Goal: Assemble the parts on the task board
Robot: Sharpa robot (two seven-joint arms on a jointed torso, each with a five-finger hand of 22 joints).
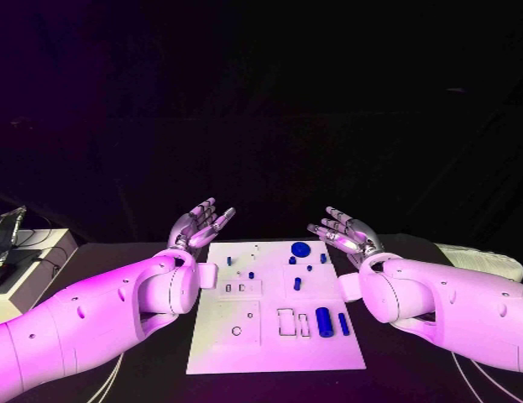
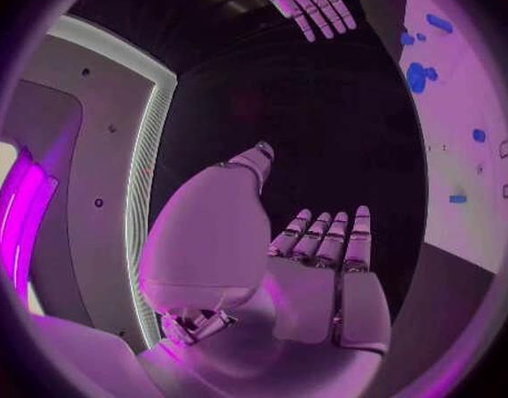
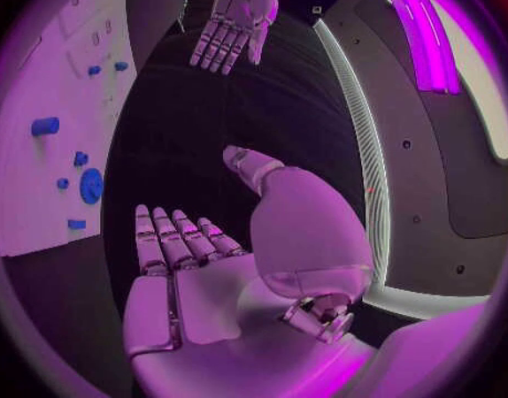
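Note:
The white task board lies flat in the middle of the black table. Small blue parts sit on it: a round disc near its far edge, a long cylinder near the right side, and several small pegs between them. My left hand is raised beside the board's far left corner, palm facing inward, fingers spread, holding nothing. My right hand is raised beside the far right corner, likewise open and empty. The left wrist view shows my left palm and the board; the right wrist view shows my right palm and the board.
A white box with crumpled foil on it stands at the table's left edge. A pale object lies at the far right behind my right arm. Black table surface surrounds the board on both sides.

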